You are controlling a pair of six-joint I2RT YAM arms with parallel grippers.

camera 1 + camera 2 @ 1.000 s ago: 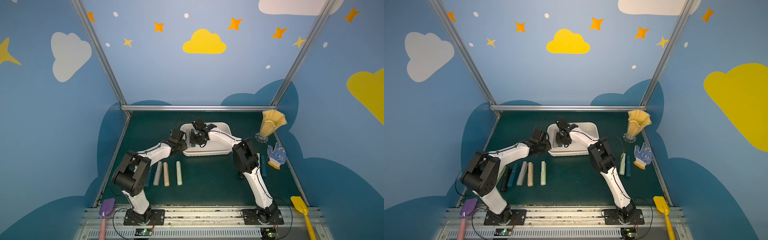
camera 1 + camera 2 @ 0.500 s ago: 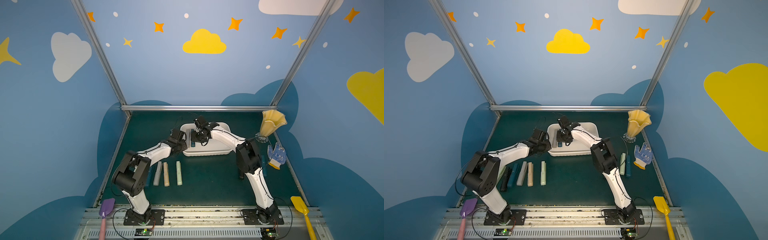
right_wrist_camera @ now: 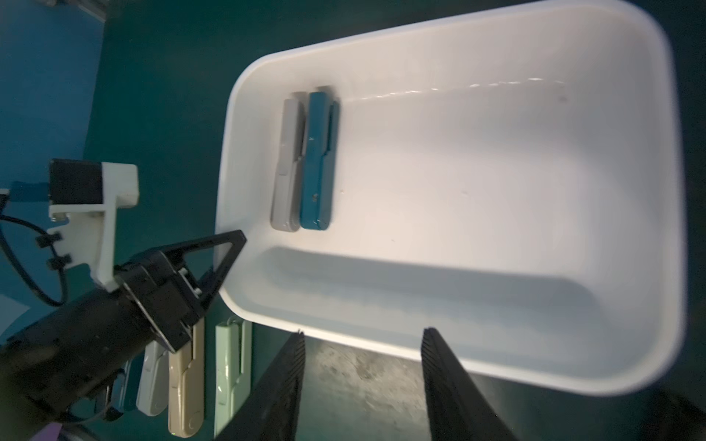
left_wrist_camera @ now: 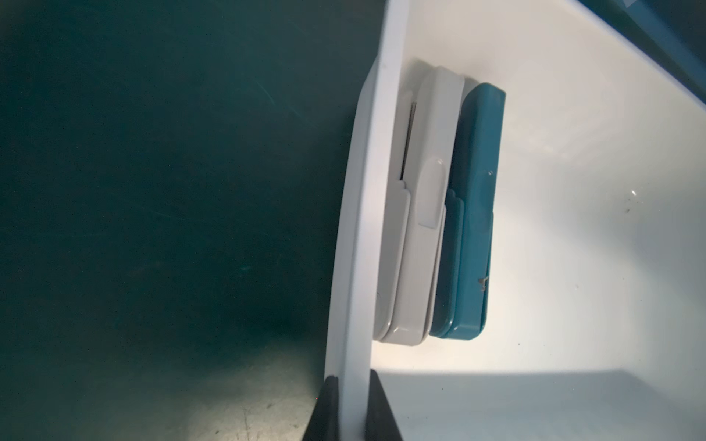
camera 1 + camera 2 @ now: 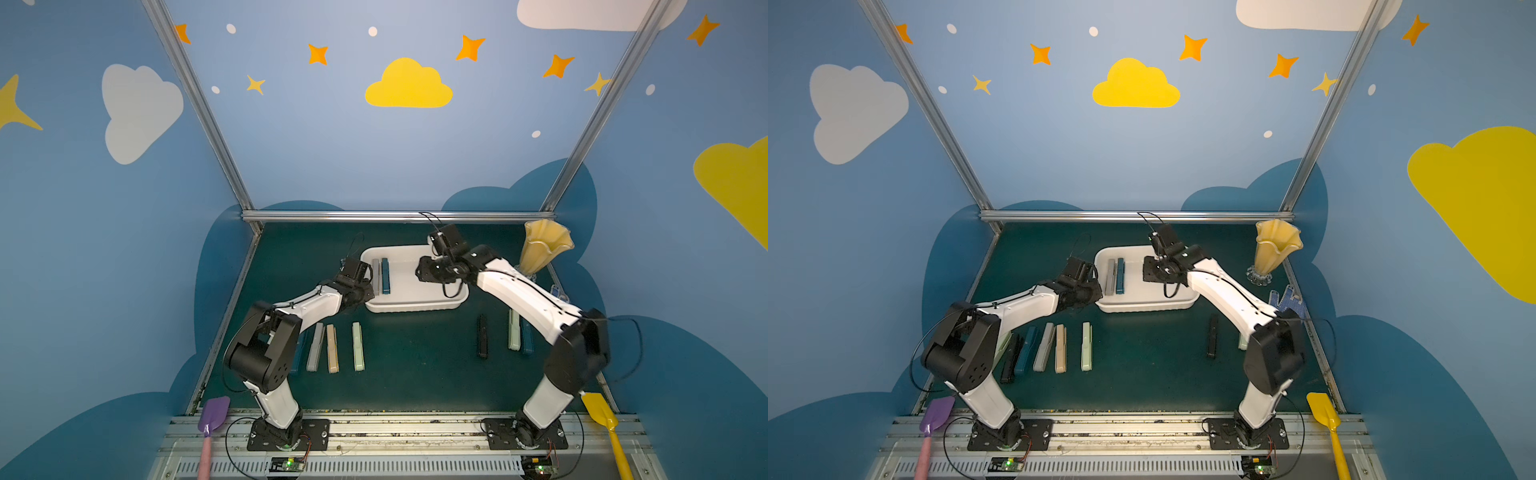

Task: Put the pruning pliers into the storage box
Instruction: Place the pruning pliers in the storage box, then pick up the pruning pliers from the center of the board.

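Inside the box (image 5: 409, 309), by the wall that the left tool (image 4: 349, 382) is pinching, two pliers (image 3: 317, 160) are lying (grey, teal); more are lying on the counter (image 5: 415, 374). Above, the right tool (image 3: 363, 336) is hovering empty, jaws apart. Pliers are looking stiff, light, likely slick: grip mid-bar, across the width.

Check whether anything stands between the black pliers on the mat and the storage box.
Nothing visible does: only bare mat lies between the black pliers and the storage box, and the right gripper hangs open above the box.
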